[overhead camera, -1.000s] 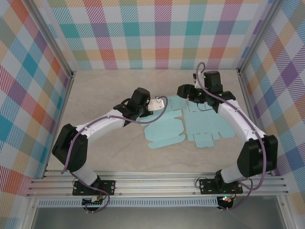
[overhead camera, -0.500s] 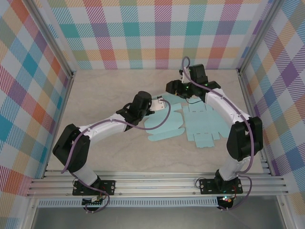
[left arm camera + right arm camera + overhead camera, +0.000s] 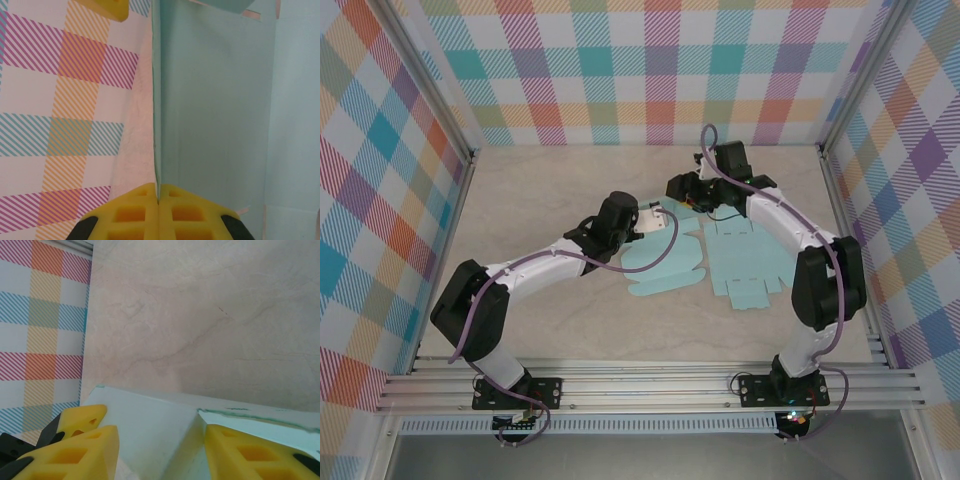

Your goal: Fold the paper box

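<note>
The paper box point(image 3: 745, 262) is a flat pale-teal cutout lying at the table's middle, with its left part point(image 3: 665, 265) curling up. My left gripper point(image 3: 657, 217) is shut on the raised left edge of the paper box point(image 3: 215, 100); its yellow fingertips point(image 3: 158, 199) pinch the sheet, which stands edge-on above them. My right gripper point(image 3: 680, 190) hovers just behind, at the sheet's far left corner. In the right wrist view its yellow fingers point(image 3: 87, 450) stand apart, open, with a folded teal flap point(image 3: 150, 425) between them, and the gripper point(image 3: 160, 455) straddles the crease.
Checked walls point(image 3: 650, 70) and metal posts point(image 3: 470, 160) close the table in at the back and both sides. Bare marbled tabletop point(image 3: 200, 315) stretches beyond the flap. The right gripper's yellow finger point(image 3: 111, 7) shows at the top of the left wrist view.
My right arm has swung left along the sheet's back edge toward the left gripper, and its jaws have narrowed. The left gripper stayed almost still, keeping its pinch on the paper.
</note>
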`<state>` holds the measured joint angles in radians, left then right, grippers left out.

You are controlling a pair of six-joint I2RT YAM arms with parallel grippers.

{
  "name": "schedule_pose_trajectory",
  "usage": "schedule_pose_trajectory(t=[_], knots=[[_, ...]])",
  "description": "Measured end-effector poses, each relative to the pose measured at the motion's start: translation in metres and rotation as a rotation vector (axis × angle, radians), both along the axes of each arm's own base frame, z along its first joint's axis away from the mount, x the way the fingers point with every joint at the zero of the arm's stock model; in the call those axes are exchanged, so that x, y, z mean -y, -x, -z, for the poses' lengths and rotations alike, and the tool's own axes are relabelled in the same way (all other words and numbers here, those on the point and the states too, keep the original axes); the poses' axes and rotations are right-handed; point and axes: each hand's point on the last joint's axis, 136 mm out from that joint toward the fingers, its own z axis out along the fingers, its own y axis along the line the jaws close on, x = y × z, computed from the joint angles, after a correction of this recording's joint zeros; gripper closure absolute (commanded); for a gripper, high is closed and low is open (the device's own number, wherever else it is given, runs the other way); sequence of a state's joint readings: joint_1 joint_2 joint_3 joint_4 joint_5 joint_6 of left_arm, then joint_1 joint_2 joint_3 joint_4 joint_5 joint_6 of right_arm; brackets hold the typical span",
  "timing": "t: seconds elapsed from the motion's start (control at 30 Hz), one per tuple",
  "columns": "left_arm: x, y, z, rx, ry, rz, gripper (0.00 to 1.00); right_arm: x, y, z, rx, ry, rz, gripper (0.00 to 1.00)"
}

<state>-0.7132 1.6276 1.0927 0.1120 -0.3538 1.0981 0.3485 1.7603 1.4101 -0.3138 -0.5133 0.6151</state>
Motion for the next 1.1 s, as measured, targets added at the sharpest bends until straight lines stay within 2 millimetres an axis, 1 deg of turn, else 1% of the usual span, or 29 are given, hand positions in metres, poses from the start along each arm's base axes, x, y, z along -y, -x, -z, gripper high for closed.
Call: schedule_pose_trajectory(t=[0.13, 0.3, 0.47, 0.53, 0.6, 0.67, 0.77, 0.83, 0.93, 1.03, 1.1], knots=[[-0.001, 0.003, 0.008, -0.006, -0.019, 0.002, 1.0, -0.003, 0.0, 0.011, -0.032, -0.034, 0.006, 0.66], [-0.003, 0.008, 0.018, 0.006, -0.051, -0.001, 1.0, -0.005, 0.004, 0.023, -0.061, -0.065, 0.013, 0.67], [-0.003, 0.016, 0.029, 0.026, -0.101, 0.012, 1.0, -0.002, 0.014, 0.045, -0.103, -0.06, 0.02, 0.6], [-0.001, 0.02, 0.034, 0.033, -0.127, 0.026, 1.0, 0.002, 0.023, 0.055, -0.127, -0.052, 0.025, 0.57], [0.0, 0.024, 0.038, 0.033, -0.143, 0.036, 1.0, 0.005, 0.03, 0.058, -0.138, -0.047, 0.028, 0.54], [0.001, 0.025, 0.037, 0.042, -0.147, 0.039, 1.0, 0.011, 0.036, 0.055, -0.133, -0.049, 0.035, 0.53], [0.001, 0.024, 0.035, 0.058, -0.149, 0.036, 1.0, 0.021, 0.041, 0.042, -0.1, -0.057, 0.047, 0.51], [0.001, 0.025, 0.036, 0.064, -0.15, 0.032, 1.0, 0.033, 0.044, 0.032, -0.07, -0.064, 0.068, 0.5], [-0.001, 0.027, 0.04, 0.074, -0.162, 0.027, 1.0, 0.053, 0.048, 0.023, -0.038, -0.066, 0.105, 0.49], [-0.001, 0.03, 0.042, 0.091, -0.18, 0.031, 1.0, 0.07, 0.052, 0.018, -0.009, -0.044, 0.142, 0.49], [0.001, 0.031, 0.041, 0.1, -0.181, 0.031, 1.0, 0.077, 0.055, 0.016, 0.011, -0.021, 0.158, 0.5]])
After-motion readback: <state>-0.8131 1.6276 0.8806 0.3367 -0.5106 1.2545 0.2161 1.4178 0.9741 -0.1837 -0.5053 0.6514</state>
